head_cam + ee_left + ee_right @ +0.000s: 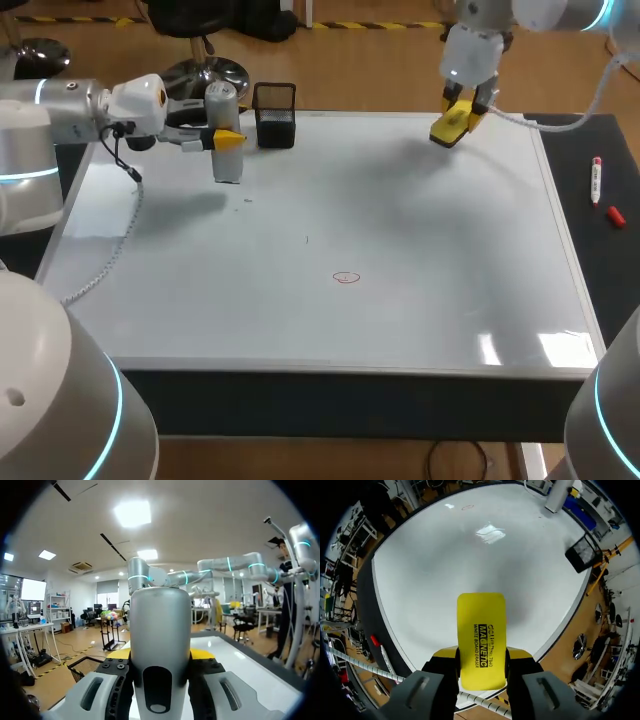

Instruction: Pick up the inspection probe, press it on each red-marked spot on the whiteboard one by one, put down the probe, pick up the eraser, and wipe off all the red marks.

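Over the whiteboard [400, 220], left tool [228, 139] gripping probe [228, 168], right tool [461, 112] gripping eraser [449, 129]

Robot lab: arms [60, 110] at whiteboard table [400, 220]

probe [160, 625] near end cut off behind left end effector [160, 653], eraser [481, 625] rear hidden within right end effector [481, 654], red mark [467, 507] far ahead too small

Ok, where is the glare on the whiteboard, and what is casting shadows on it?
Head view: ceiling-light glare on the whiteboard near its front right corner; soft shadows under the probe and the eraser. Right wrist view: one bright patch mid-board, shadow just ahead of the eraser.
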Robot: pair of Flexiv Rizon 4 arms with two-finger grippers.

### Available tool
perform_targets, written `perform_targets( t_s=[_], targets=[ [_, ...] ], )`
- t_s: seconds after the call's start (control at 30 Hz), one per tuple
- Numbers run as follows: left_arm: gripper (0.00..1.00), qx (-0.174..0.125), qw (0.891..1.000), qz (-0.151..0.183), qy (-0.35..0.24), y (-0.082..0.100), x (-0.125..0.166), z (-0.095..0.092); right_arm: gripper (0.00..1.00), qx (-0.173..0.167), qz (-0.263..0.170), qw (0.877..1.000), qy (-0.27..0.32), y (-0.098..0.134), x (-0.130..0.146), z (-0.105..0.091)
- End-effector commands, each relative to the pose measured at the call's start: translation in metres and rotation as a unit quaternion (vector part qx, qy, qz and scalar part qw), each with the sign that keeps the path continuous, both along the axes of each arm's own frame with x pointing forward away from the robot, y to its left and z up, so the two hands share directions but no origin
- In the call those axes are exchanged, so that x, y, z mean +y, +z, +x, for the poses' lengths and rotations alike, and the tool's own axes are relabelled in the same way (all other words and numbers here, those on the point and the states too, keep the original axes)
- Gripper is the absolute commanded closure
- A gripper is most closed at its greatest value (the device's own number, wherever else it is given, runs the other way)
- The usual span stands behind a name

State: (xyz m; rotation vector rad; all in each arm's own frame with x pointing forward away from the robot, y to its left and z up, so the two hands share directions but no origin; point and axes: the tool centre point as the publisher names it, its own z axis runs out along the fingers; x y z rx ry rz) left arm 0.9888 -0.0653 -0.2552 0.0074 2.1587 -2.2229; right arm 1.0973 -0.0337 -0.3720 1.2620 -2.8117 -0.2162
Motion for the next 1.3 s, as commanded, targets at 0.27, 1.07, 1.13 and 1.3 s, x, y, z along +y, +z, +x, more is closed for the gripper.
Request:
perform_targets(
  t_s=[0.27, 1.07, 1.13, 1.3],
  targets=[
    [1.0, -0.001, 1.0, 0.001, 0.002, 0.002, 0.0, -0.001, 1.0, -0.019, -0.008, 0.995, 0.097, 0.009, 0.051, -0.072],
    [1.0, -0.001, 1.0, 0.001, 0.002, 0.002, 0.0, -0.001, 1.0, -0.022, 0.015, 0.973, 0.229, -0.008, 0.187, -0.186],
    [1.0, -0.001, 1.0, 0.001, 0.002, 0.002, 0.0, -0.001, 1.0, -0.02, 0.016, 0.973, 0.228, -0.009, 0.191, -0.193],
    [1.0, -0.001, 1.0, 0.001, 0.002, 0.002, 0.0, -0.001, 1.0, -0.017, 0.029, 0.973, 0.228, -0.01, 0.202, -0.214]
  ],
)
